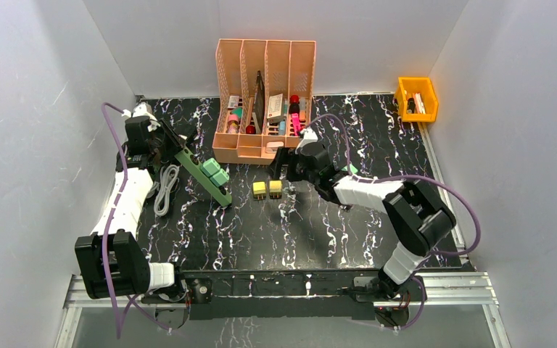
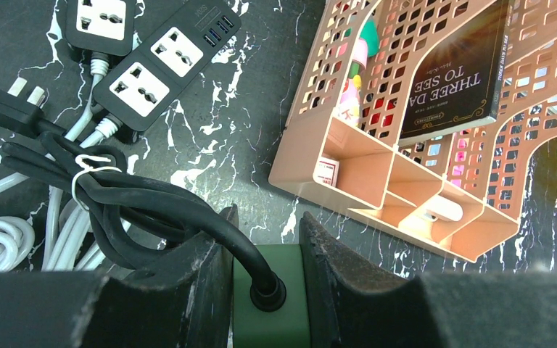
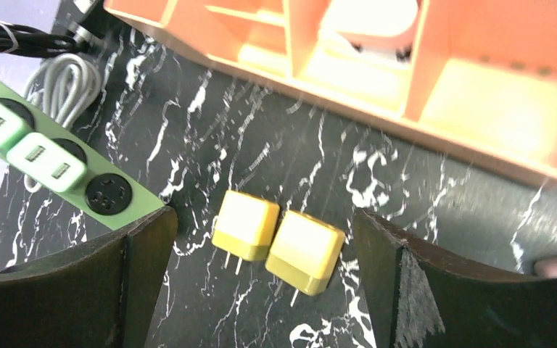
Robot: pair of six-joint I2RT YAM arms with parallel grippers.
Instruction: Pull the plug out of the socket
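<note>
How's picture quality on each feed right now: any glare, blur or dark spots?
Top external: even light, no glare. Left wrist: book title crisp; fingers gripping the green strip are dark and underlit. Right wrist: yellow plugs sharp, peach organizer blown out and soft.

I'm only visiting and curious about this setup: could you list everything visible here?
green power strip: one, green, left of centre
pale green plugs: two, seated in that strip
yellow plugs: two, loose side by side, table centre
black power strips: two, black, white sockets, far left
black cable: one tied bundle, running into the green strip
white cable: one coil, left of the green strip
file organiser: one, peach, back centre
book: one, dark cover, inside the organiser
bin: one, orange-yellow, back right
table: one, black marbled
left gripper: one, black, clamped on the green strip's end
right gripper: one, black, open above the yellow plugs
</note>
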